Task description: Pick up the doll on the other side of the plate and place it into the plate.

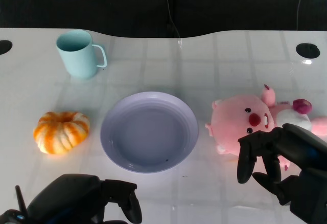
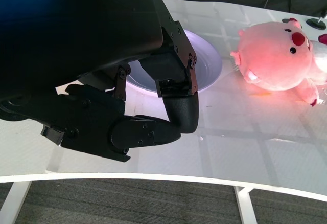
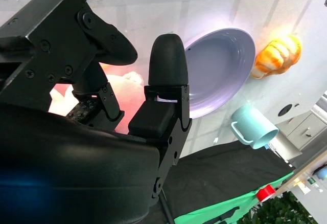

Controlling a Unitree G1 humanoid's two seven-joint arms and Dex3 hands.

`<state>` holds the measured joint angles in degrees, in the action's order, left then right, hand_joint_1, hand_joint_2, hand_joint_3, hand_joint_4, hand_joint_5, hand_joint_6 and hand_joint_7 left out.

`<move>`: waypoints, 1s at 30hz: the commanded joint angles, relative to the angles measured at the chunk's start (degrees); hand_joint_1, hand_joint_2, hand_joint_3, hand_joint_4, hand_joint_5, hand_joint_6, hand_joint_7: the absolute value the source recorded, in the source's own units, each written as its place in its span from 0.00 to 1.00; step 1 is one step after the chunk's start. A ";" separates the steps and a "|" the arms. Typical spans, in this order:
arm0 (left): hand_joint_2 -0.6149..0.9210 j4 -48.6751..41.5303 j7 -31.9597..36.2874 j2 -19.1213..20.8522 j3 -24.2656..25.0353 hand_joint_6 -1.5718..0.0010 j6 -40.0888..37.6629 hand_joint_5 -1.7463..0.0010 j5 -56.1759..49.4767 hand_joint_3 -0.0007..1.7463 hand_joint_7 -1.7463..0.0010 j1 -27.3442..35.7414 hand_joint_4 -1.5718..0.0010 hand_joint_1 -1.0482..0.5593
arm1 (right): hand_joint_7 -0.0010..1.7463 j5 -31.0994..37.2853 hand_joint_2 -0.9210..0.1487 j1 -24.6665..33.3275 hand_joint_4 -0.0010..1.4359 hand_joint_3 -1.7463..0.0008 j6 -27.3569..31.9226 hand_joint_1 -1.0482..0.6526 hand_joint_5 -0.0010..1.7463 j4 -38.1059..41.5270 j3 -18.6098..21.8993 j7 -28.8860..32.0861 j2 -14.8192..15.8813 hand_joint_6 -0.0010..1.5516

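Reaching hand: the right hand point(image 1: 286, 165) hovered at the near right of the table point(image 1: 214, 70), fingers nearly closed and curled downward, holding nothing.
Doll position: the pink doll point(image 1: 245, 121) lay on the table just right of the plate point(image 1: 115, 147), well apart from the pumpkin point(image 1: 61, 132) on the plate's far side; it was not yet in the plate.
Key relation: the doll lay just beyond the right hand's fingertips, further from the robot and slightly toward the plate; in the head view the fingers overlapped its near edge, though contact could not be confirmed.
Long axis: the doll lay on its side, its body running roughly left to right across the table, head toward the plate and limbs trailing to the right.
Nearer hand: the right hand was plainly closer; the left hand point(image 1: 87, 203) sat at the near left edge with the plate between it and the doll.
Left hand state: fingers curled inward with nothing in them, as the left wrist view showed.
Likely move: a short forward reach, a closing grasp over the body, then a carry leftward into the plate.
Other items: a light blue mug point(image 1: 79, 52) stood at the far left.
Writing: no brand, label or legible text was visible on any item.
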<state>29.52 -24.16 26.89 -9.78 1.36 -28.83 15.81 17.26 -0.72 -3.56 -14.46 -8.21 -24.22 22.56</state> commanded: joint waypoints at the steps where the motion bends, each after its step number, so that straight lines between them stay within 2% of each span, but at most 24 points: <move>1: 1.00 0.08 -0.45 0.99 0.43 0.56 0.11 0.15 0.36 0.25 0.44 -0.13 0.58 0.42 | 0.65 -0.60 0.56 -0.49 0.60 0.27 -0.64 0.64 0.95 0.00 -0.11 -0.05 0.76 0.57; 26: 1.00 0.69 -0.91 1.05 0.40 0.56 -0.82 0.17 0.26 0.25 0.45 -0.07 0.59 0.42 | 0.65 -0.43 0.56 -0.48 0.60 0.27 0.12 0.63 0.94 -0.43 -0.17 0.05 0.63 0.57; 30: 1.00 0.67 -0.95 1.06 0.44 0.56 -0.85 0.17 0.47 0.24 0.45 -0.05 0.58 0.43 | 0.59 -0.80 0.55 -0.25 0.59 0.30 0.03 0.64 0.90 -0.57 0.35 1.11 -0.10 0.56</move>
<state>29.87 -24.51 27.03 -9.72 0.69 -28.58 15.80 17.24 -0.73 -3.52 -14.53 -8.43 -23.79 22.32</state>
